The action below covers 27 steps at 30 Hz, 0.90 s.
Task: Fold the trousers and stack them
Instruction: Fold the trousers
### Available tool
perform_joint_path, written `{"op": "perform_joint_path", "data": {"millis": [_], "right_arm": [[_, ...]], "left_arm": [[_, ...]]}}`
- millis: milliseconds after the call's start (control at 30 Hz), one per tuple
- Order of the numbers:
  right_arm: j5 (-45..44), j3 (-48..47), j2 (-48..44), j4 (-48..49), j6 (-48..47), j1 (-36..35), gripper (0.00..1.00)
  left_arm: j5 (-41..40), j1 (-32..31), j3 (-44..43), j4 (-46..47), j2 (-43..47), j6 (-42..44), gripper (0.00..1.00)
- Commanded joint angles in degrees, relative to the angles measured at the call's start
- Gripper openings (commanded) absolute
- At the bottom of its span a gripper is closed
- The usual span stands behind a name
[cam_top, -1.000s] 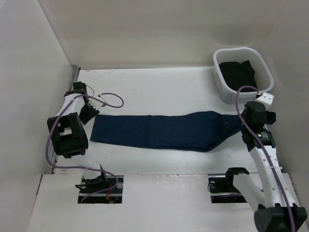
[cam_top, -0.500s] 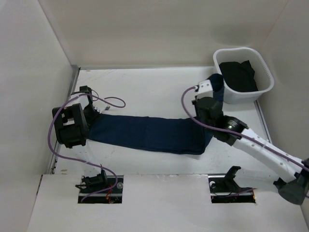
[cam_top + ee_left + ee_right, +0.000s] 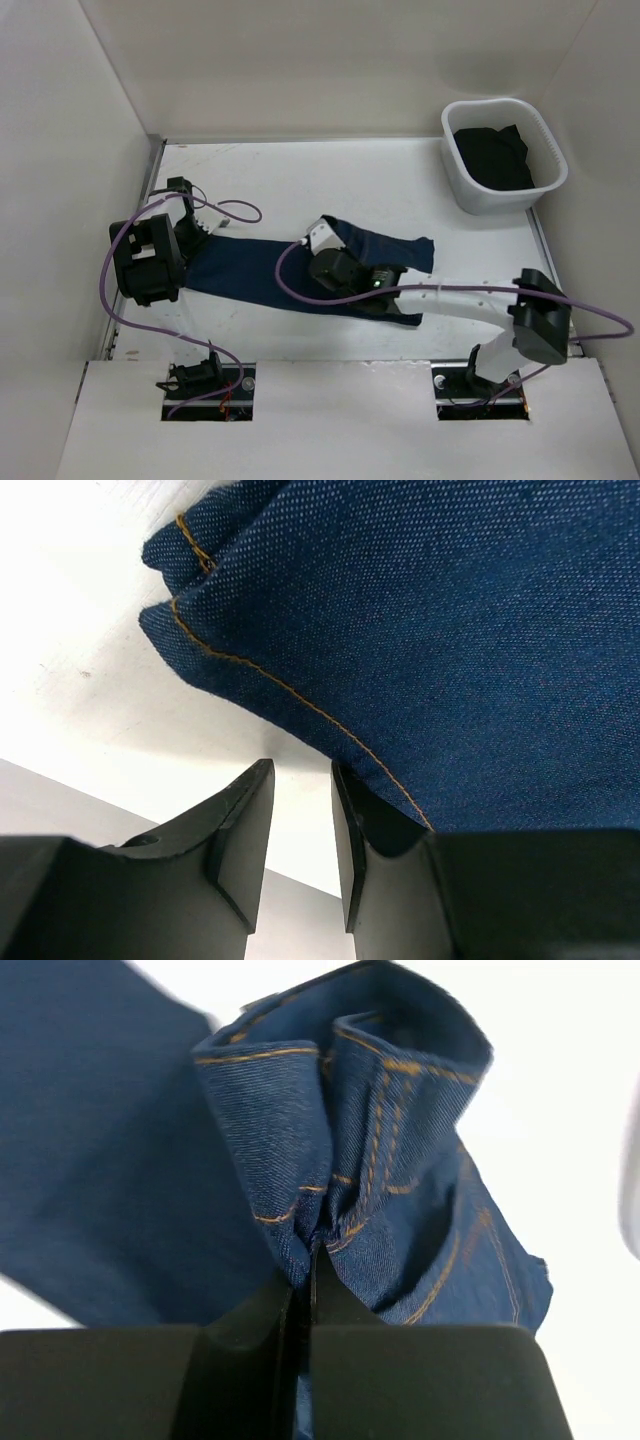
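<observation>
The trousers (image 3: pixel 240 272) lay across the bench (image 3: pixel 300 180) with their right end doubled back and their left end hidden under the left arm. The right end effector (image 3: pixel 303 1278) was clenched on a bunched denim fold that buried its tips. The left end effector (image 3: pixel 300 780) stood released, jaws slightly apart beside the hem.

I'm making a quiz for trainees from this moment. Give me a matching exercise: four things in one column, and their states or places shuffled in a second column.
Things:
1. left end effector
2. right end effector
3. basket
4. trousers

States or places:
A. white, in the far right corner
B. shut on bunched blue fabric
C. dark blue, one end folded over
D. open, with nothing in its gap

Pairs: 1-D, 2-B, 3-A, 4-C
</observation>
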State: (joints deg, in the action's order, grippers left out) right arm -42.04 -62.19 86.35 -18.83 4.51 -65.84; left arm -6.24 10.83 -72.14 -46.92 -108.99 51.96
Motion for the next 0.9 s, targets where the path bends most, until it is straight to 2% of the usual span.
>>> {"op": "perform_joint_path", "data": {"millis": [0, 133, 267, 500, 533, 567, 633, 667, 800, 833, 867], "right_arm": [[-0.59, -5.82, 4.87, 4.94, 4.18, -3.45, 0.00], [-0.24, -8.82, 10.06, 4.86, 4.28, -6.26, 0.00], [0.47, -7.95, 12.79, 3.98, 5.76, -6.71, 0.00], [-1.38, -3.55, 10.08, 2.66, 7.97, -6.53, 0.00], [-0.85, -3.20, 9.81, 2.83, 7.88, -6.62, 0.04], [0.11, -3.11, 9.98, 2.92, 7.79, -6.62, 0.15], [6.06, -3.46, 11.29, 3.01, 6.83, -6.71, 0.47], [10.27, -3.63, 11.82, 3.10, 5.87, -7.32, 0.58], [20.32, -2.24, 8.68, 6.86, 5.15, -8.99, 0.82], [21.55, -1.45, 6.49, 8.44, 5.68, -8.99, 0.91], [22.35, -0.74, 4.03, 9.85, 6.46, -8.99, 0.94]], "left_arm": [[0.88, 0.02, -0.46, -0.19, 2.03, -0.64, 0.29], [0.88, 0.64, -0.46, -0.37, 2.03, -0.37, 0.29], [1.05, 0.99, -0.28, -0.37, 2.29, -0.29, 0.29], [1.23, 0.99, 0.16, -0.46, 2.64, -0.20, 0.29], [1.14, 0.99, 0.16, -0.46, 2.64, -0.20, 0.29], [1.06, 1.08, 0.16, -0.46, 2.55, -0.20, 0.29], [0.88, 1.34, -0.19, -0.28, 2.47, -0.11, 0.30], [0.88, 1.52, -0.54, -0.28, 2.55, -0.20, 0.30], [1.05, 1.70, -2.56, -0.81, 4.66, -0.11, 0.33], [0.97, 1.61, -2.92, -0.98, 5.36, -0.02, 0.34], [0.88, 1.52, -3.44, -1.16, 6.06, 0.07, 0.35]]}}
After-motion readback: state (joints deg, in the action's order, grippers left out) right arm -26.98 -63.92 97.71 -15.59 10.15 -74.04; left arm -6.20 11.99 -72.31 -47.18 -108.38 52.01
